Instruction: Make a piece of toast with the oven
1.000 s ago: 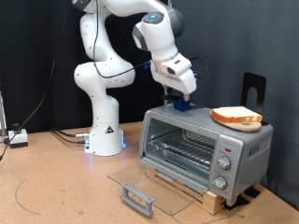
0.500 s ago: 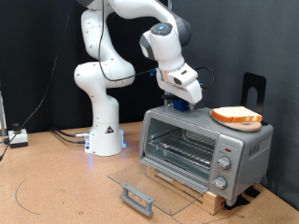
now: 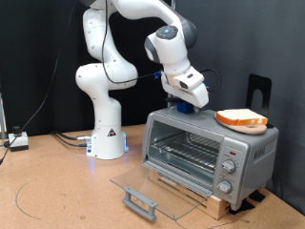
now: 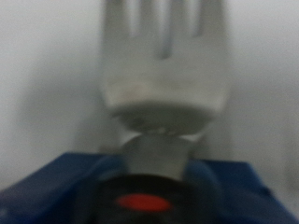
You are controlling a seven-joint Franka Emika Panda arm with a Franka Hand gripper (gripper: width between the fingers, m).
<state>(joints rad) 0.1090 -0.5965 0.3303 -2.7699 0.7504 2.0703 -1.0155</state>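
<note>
While the oven (image 3: 210,153) sat at the lower right of the exterior view with its glass door (image 3: 152,189) dropped flat toward the worktop (image 3: 57,186), the rack inside lay bare, so the loading of the bread had not yet been done. The toast (image 3: 241,118) rested on a round plate (image 3: 250,127) on the oven's roof, toward the right end, a perch that kept it within easy reach of the arm and clear of the open mouth below. The tool (image 3: 183,107) hung just above the roof's left end, near the toast but apart from it, with a blue object between its fingers. The blue object showed at its tip, touching or nearly touching the roof; which of the two could not be told from that angle. Whether the tool was wide or narrow I cannot tell: the exterior view showed it too small, and the wrist view was badly blurred, giving only a pale forked shape (image 4: 166,65) against a light ground, a dark blue band (image 4: 56,191) and a red spot (image 4: 140,201) low in the frame. The arm's white base (image 3: 107,134) stood at the left, well apart from the oven.
</note>
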